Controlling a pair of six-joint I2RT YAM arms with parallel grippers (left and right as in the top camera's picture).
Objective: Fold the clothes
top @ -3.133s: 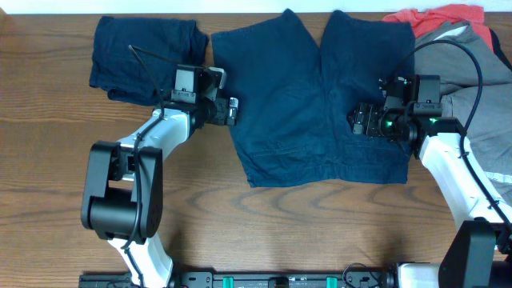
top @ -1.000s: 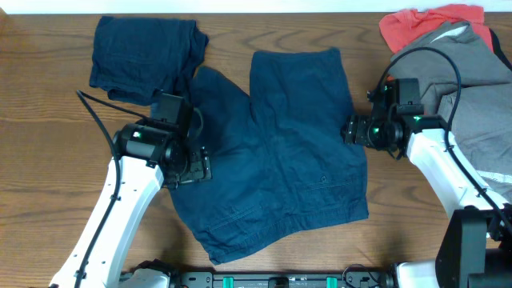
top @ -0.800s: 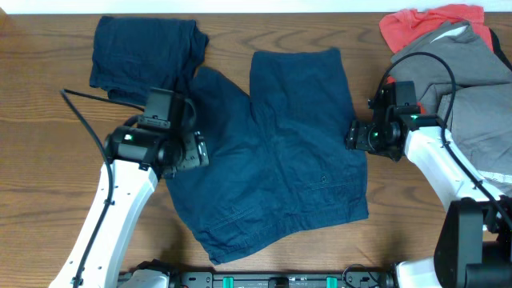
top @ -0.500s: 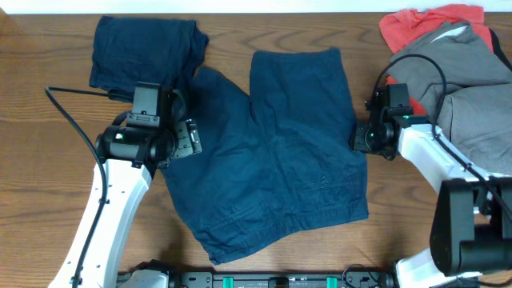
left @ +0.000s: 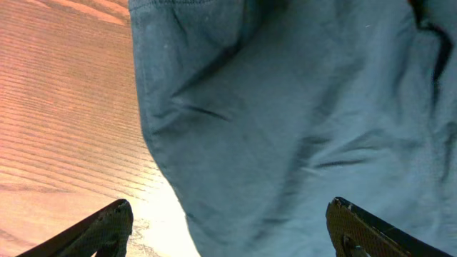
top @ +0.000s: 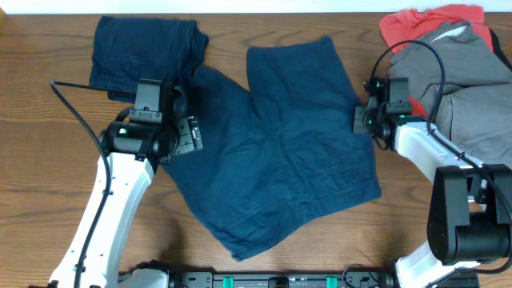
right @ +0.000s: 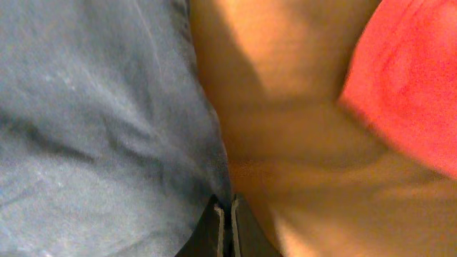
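Since half a second ago, my right end effector [right: 225, 214] has drawn up toward the far side of the desk [top: 48, 160], and the navy shorts [top: 288, 152] have swung with it: their near right corner now lies further right, and the far hem sits slightly further left. My left end effector [left: 230, 208] has barely shifted.

My right fingers are pressed together, pinching the shorts' right edge. My left fingers are spread wide, hovering over the shorts' left edge where cloth meets wood.

The shorts lie mid-desk, spread open with the legs side by side. A folded navy garment [top: 144, 52] lies far left; a coral-red garment [top: 424, 24] and a grey garment [top: 472, 88] lie far right.

My right wrist view is blurred, its fingers cut off at the bottom.
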